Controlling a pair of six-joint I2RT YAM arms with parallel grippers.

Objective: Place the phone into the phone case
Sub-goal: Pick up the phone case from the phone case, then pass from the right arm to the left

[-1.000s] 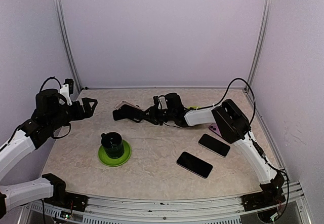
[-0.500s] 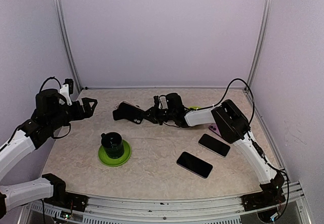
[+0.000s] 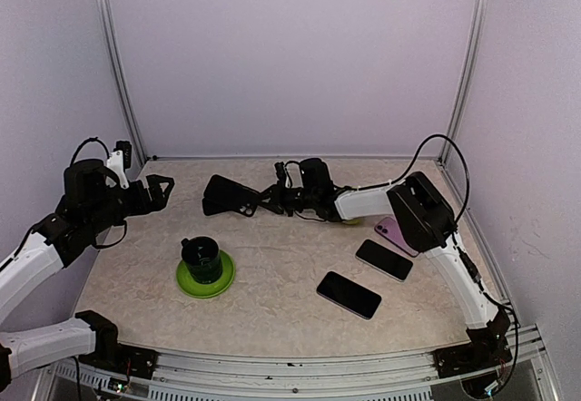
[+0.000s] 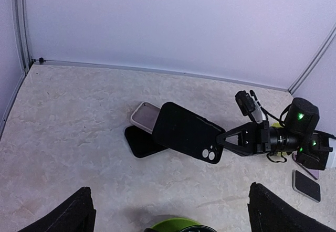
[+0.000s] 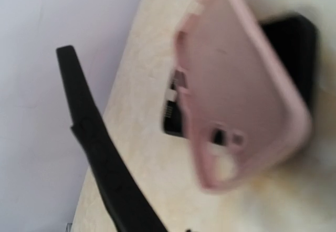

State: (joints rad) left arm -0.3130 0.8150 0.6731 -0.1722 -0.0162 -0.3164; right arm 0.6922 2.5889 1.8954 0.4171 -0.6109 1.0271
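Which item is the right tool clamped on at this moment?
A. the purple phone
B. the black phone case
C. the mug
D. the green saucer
B: in the left wrist view the right tool pinches a corner of the black phone case, held tilted over the pink case.

Qty: 3 phones (image 3: pixel 384 259) (image 3: pixel 349 294) (image 3: pixel 396 234), 3 cases (image 3: pixel 227 192) (image 4: pixel 144 114) (image 4: pixel 137 143), 1 cup (image 3: pixel 201 257), 1 saucer (image 3: pixel 221 280).

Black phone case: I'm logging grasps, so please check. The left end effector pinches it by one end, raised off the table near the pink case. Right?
No, the arm is wrong. The right end effector pinches the black phone case by one end, raised off the table near the pink case. The left wrist view shows it; the left end effector stands open and empty.
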